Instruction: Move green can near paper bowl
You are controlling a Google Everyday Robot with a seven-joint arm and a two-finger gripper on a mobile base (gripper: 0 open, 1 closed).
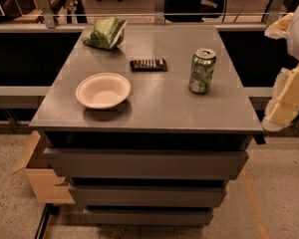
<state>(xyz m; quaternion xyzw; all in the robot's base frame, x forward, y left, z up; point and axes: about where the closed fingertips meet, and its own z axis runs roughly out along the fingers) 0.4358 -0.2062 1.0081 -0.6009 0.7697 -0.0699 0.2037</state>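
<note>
The green can [202, 71] stands upright on the right side of the grey cabinet top [159, 108]. It has a silver top and white label marks. The off-white paper bowl [102, 90] sits on the left side of the top, about two bowl widths from the can. My gripper [281, 106] is at the right edge of the view, on the pale arm, beside and off the cabinet's right edge. It is to the right of the can and apart from it.
A green chip bag [106, 33] lies at the back left of the top. A dark flat bar [148, 64] lies between bag and can. A cardboard box [40, 176] stands on the floor at the cabinet's left. A railing [154, 15] runs behind.
</note>
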